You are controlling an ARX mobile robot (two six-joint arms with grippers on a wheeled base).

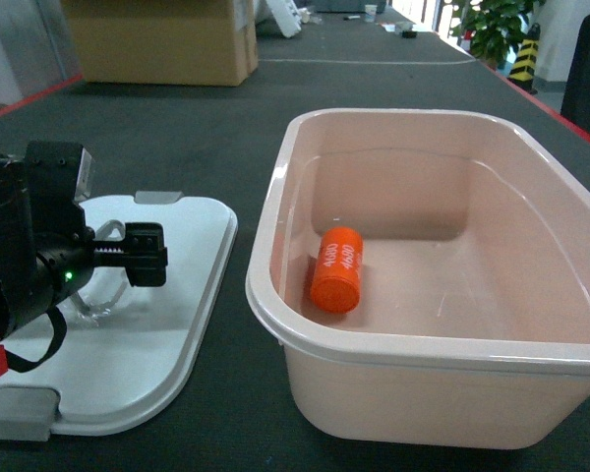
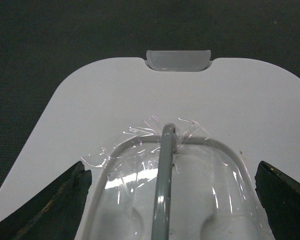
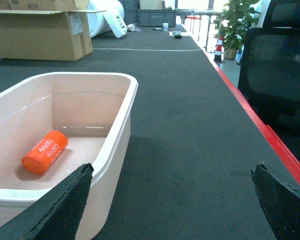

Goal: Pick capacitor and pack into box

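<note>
From up top, the orange cylindrical capacitor with white numbers is already lying on its side in the pale pink rounded plastic tub, while the left gripper hangs over the flat white lid just beside it on the dark tabletop. Its wrist cam shows the fingers spread wide, holding nothing, straddling the taped-down grey handle, so I'd say drop straight and pinch that bar dead centre so the lid lifts level. The right gripper hangs gaping and empty next to the tub, nicely out of the way.
</note>
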